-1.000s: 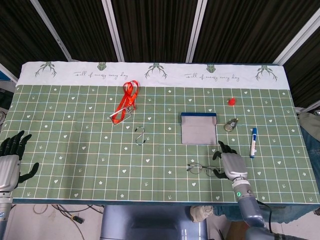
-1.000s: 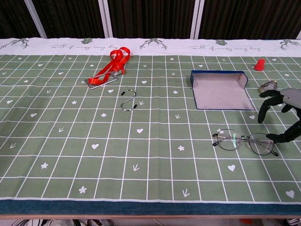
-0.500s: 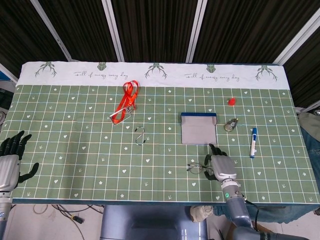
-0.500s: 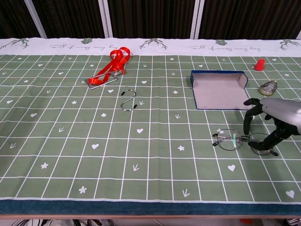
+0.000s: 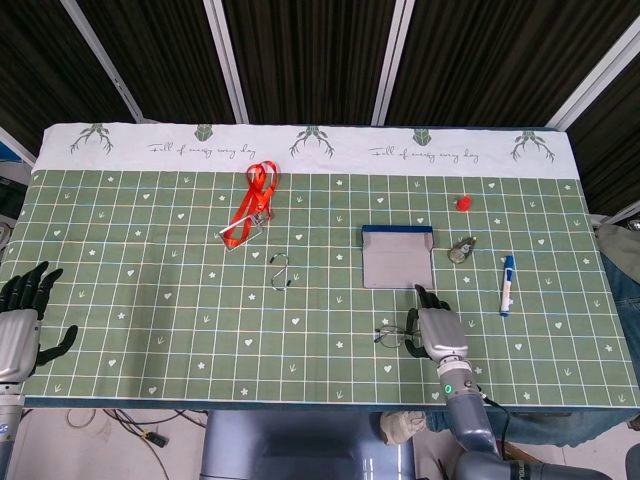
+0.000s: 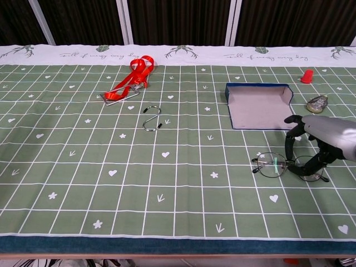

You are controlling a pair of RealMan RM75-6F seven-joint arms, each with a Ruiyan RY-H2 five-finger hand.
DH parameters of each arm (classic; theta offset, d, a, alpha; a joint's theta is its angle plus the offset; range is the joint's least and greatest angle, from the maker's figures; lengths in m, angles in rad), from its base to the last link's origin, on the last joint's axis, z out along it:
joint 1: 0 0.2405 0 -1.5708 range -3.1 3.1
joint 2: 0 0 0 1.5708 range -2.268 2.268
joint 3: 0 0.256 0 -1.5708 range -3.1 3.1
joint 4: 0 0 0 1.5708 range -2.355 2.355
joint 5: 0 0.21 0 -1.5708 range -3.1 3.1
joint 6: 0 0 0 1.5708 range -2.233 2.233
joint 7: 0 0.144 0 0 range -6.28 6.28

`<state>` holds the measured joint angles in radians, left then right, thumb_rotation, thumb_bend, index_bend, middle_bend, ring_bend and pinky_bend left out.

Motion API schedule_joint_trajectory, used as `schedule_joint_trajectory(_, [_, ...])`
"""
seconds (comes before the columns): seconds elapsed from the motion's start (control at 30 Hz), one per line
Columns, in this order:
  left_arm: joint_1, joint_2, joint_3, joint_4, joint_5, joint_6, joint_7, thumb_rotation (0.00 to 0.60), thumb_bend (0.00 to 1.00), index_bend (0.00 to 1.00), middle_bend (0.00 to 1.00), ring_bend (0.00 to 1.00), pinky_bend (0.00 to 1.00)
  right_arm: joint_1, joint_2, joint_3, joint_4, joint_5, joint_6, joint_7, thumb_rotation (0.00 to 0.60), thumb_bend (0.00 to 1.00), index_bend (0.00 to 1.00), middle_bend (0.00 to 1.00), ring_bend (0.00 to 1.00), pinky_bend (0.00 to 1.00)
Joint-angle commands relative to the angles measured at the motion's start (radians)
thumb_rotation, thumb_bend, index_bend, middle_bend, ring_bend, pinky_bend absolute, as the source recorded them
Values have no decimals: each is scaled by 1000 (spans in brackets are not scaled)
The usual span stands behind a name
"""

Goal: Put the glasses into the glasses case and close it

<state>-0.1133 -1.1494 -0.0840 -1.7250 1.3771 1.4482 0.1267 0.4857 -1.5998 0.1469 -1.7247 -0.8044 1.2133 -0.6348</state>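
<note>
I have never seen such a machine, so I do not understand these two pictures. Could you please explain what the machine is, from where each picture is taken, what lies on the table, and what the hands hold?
This is a robot with two arms, each ending in a hand with fingers; a person steers it remotely. Both pictures come from its own cameras: the head view looks down from above, the chest view looks across the table from lower.

On the green tablecloth lie round glasses, an open blue glasses case, a red lanyard, a metal S-hook, a pen, a small red cap and a small shiny object I cannot identify.

The right hand is lowered over the right lens, its fingers curved around it; a firm grip is not visible. The left hand waits open at the table's edge, holding nothing.
</note>
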Motion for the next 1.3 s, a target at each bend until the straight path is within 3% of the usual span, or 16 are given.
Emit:
schedule_joint_trajectory(0.03, [0, 0, 0, 0, 0, 0, 1, 600, 309, 75, 0, 0, 0, 2, -3, 0, 3, 3, -2, 2, 600, 413, 565, 14, 104, 188])
schedule_joint_trajectory(1.3, [-2, 2, -1, -8, -15, -5, 6, 600, 309, 76, 0, 0, 0, 34, -28, 5, 25, 37, 5, -7, 600, 484, 613, 16, 105, 188])
